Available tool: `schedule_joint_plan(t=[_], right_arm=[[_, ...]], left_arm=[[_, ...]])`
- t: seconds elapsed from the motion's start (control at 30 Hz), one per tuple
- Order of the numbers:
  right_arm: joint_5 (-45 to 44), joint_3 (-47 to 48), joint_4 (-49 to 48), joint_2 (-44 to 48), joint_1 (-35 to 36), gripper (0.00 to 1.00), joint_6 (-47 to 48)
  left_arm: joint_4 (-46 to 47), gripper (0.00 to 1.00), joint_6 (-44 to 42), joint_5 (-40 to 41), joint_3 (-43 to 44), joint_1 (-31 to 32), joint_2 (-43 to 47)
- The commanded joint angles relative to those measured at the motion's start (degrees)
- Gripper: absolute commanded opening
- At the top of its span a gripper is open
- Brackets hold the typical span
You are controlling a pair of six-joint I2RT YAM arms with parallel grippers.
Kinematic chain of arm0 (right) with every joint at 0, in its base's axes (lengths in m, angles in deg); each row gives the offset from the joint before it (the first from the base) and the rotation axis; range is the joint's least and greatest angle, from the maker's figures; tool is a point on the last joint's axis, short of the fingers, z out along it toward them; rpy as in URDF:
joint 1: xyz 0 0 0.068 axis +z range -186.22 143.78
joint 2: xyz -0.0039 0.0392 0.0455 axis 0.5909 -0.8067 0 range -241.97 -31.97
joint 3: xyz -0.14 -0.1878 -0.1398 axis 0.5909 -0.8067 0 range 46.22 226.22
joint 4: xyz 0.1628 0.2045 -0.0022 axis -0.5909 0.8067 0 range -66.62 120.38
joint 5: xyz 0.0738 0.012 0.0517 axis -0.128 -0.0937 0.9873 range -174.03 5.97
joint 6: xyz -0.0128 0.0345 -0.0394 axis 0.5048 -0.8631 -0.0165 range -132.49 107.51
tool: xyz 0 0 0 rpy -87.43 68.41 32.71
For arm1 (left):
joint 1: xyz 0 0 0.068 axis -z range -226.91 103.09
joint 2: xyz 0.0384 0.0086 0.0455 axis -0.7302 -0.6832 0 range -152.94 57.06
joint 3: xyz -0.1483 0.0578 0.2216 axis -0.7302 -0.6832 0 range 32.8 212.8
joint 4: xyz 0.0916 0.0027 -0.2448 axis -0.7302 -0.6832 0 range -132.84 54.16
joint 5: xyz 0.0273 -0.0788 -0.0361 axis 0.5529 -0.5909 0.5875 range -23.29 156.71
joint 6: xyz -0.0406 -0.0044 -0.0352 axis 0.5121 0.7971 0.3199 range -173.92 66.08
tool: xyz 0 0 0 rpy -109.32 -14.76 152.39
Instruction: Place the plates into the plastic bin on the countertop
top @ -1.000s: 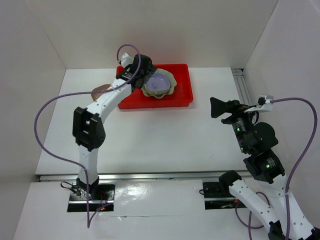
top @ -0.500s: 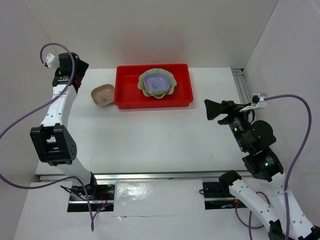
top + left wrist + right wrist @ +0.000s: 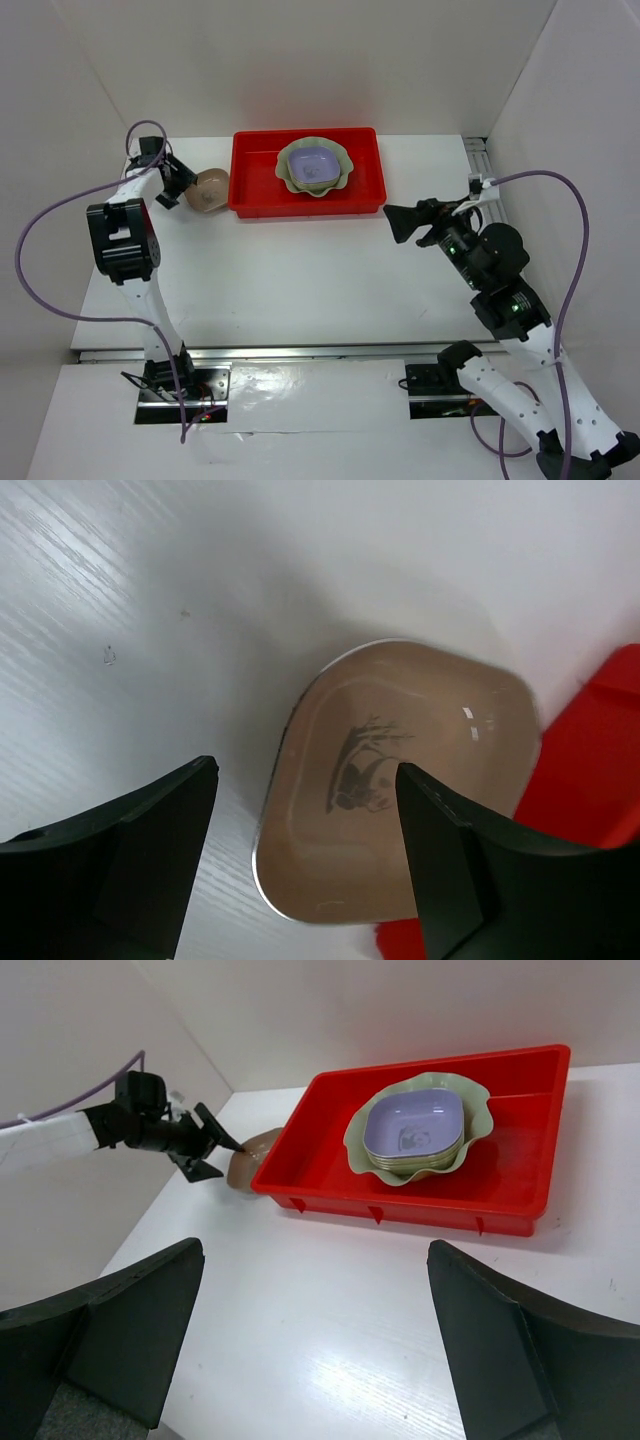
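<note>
View from above: white tabletop [image 3: 300, 270] w/ white walls [image 3: 300, 70] on 3 sides, two robot arms [image 3: 125, 245] at the near edge. We see a red bin [image 3: 308, 209] at the back, approx centre. Inside it, toward the right half, sits a large pale-green scalloped plate [image 3: 345, 172]. Nested in that is a stack of small rounded-square dishes w/ a lavender dish [image 3: 316, 165] on top. From the right wrist cam we make out greenish-yellow rims under it, count unclear. One tan dish [image 3: 208, 190] is outside the bin, flat on the tabletop just beside the bin's left end; we can't tell if they touch. It has a dark tree-like drawing in its bottom.

The left end effector [image 3: 178, 182] is at the tan dish's left side, jaws wide. In its own cam the dish's near rim lies between the 2 black fingers [image 3: 120, 860], w/ the right finger overlapping the rim. Contact: can't tell; nothing gripped. The right end effector [image 3: 400, 222] hangs over bare tabletop on the right, well apart from the bin, jaws spread fully, holding nothing, pointed toward the bin
</note>
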Motion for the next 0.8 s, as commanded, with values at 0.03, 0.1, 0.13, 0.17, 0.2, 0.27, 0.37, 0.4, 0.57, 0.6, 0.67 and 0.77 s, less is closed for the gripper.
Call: schedule_joint_plan(t=[0.03, 0.1, 0.13, 0.17, 0.2, 0.27, 0.37, 0.4, 0.57, 0.6, 0.67, 0.77], right_arm=[[1.96, -0.97, -5.5, -1.59, -0.16, 1.0, 1.03], [1.96, -0.97, -6.03, -2.12, -0.16, 1.0, 1.03], [1.96, -0.97, -6.03, -2.73, -0.16, 1.0, 1.03], [1.96, -1.49, -6.03, -2.73, -0.16, 1.0, 1.03], [1.44, -1.49, -6.64, -2.73, -0.16, 1.0, 1.03], [1.44, -1.49, -6.65, -2.73, -0.16, 1.0, 1.03], [1.44, -1.49, -6.65, -2.73, -0.16, 1.0, 1.03], [1.44, -2.02, -6.65, -2.73, -0.16, 1.0, 1.03], [0.91, -2.02, -6.65, -2.21, -0.16, 1.0, 1.03], [0.91, -2.02, -6.65, -2.21, -0.16, 1.0, 1.03], [0.39, -2.02, -6.12, -2.21, -0.16, 1.0, 1.03], [0.38, -2.02, -6.12, -1.68, -0.16, 1.0, 0.42]], left_arm=[[-0.34, 0.83, -2.41, -2.23, 3.06, -0.32, -3.91], [-1.57, 0.78, -2.41, -1.62, 3.67, -0.32, -5.75], [-1.57, 0.75, -2.41, -1.61, 4.28, -0.32, -6.29], [-1.57, 0.71, -2.41, -0.92, 4.29, -0.32, -6.29], [-3.05, 0.6, -2.41, 0.05, 4.9, -0.32, -6.99], [-3.07, 0.5, -2.41, 1.81, 4.9, 0.29, -7.0], [-5.43, 0.31, -2.41, 4.62, 6.3, 0.29, -8.22], [-6.66, 0.26, -2.41, 5.5, 7.01, 0.29, -8.23], [-13.77, 0.0, -1.18, 8.05, 11.41, -0.76, -10.25], [-14.49, 0.0, -0.57, 8.75, 12.19, -1.37, -10.25], [-15.98, 0.0, 1.54, 7.45, 12.2, -2.07, -8.33], [-15.46, 0.0, 4.44, 6.91, 8.7, -2.87, -1.5]])
